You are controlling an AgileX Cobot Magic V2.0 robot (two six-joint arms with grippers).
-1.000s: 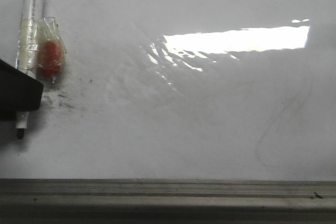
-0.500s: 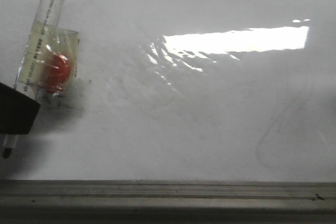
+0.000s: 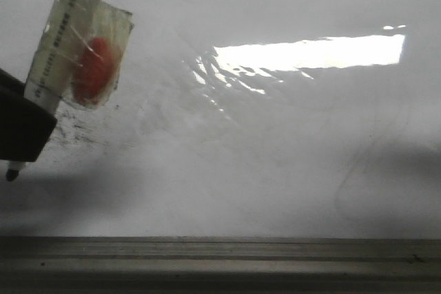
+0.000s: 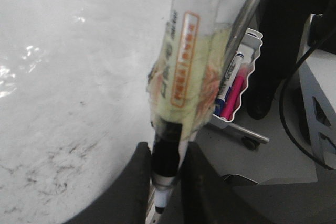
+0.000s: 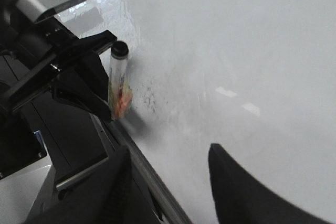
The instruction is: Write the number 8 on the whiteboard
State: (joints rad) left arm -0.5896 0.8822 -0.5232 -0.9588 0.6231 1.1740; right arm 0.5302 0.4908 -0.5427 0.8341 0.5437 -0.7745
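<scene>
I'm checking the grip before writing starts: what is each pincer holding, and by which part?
The left pincer holds a marker by its lower barrel, just above the tip. The right pincer is open over the whiteboard and holds nothing.

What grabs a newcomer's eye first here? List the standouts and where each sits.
A bright glare patch lies across the upper middle of the whiteboard. At the far left, the left gripper clamps a white marker with a red blob taped to its barrel, tip down near black speckle smudges.
</scene>
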